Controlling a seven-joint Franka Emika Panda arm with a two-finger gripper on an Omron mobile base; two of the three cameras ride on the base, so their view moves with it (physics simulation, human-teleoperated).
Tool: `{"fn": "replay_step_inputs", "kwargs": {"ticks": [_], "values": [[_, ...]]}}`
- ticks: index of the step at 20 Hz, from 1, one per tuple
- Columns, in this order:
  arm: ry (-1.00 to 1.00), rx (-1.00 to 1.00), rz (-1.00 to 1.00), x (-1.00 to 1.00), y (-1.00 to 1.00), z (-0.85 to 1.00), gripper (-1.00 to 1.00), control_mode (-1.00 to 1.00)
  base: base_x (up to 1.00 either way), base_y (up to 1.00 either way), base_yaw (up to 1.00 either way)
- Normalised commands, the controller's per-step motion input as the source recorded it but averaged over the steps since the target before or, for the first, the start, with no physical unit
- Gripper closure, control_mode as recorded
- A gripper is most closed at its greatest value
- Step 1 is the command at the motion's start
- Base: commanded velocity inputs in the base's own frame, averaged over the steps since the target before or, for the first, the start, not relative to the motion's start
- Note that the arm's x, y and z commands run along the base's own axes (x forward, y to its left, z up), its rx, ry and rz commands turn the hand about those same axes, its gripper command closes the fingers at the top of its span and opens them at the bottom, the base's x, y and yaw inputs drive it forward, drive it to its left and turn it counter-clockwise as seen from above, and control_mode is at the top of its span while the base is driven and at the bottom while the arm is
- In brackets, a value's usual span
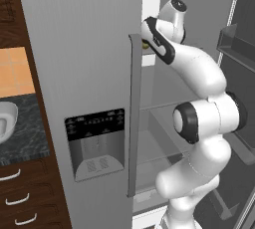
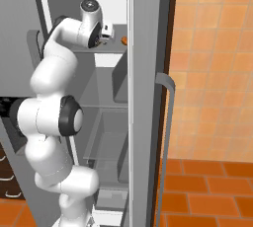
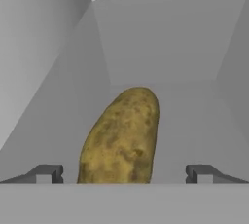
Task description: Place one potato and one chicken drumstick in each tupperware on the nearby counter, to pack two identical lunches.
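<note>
Arm reaching into the open fridge

On a grey fridge shelf [image 3: 194, 116] lies a potato [image 3: 121, 138], right between the wide-apart fingertips of the gripper [image 3: 124, 173], nothing clamped; a tupperware [image 1: 5, 121] sits on the dark counter [image 1: 27, 133], contents unclear.

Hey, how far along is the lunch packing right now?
Early. The fridge door is open and the arm reaches onto a shelf. In hand: the end effector is open, straddling a potato without gripping it. On the counter, one tupperware partly shows; its contents can't be judged. All the packing appears still ahead.
</note>
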Motion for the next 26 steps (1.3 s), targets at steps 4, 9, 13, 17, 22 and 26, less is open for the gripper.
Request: {"fn": "replay_step_inputs", "kwargs": {"ticks": [4, 9, 13, 17, 22, 26], "values": [[0.01, 0.00, 0.00, 0.15, 0.00, -0.18, -1.00, -1.00, 0.00, 0.00, 0.00], [0.00, 0.00, 0.00, 0.02, 0.00, -0.25, -1.00, -1.00, 0.00, 0.00, 0.00], [0.00, 0.00, 0.00, 0.00, 0.01, -0.07, 1.00, -1.00, 0.00, 0.00, 0.00], [0.00, 0.00, 0.00, 0.00, 0.01, 0.00, 1.00, -1.00, 0.00, 0.00, 0.00], [-0.01, 0.00, 0.00, -0.28, -0.03, 0.00, 1.00, -1.00, 0.00, 0.00, 0.00], [-0.08, 0.00, -0.06, -1.00, -0.45, 0.11, 1.00, -1.00, 0.00, 0.00, 0.00]]}}
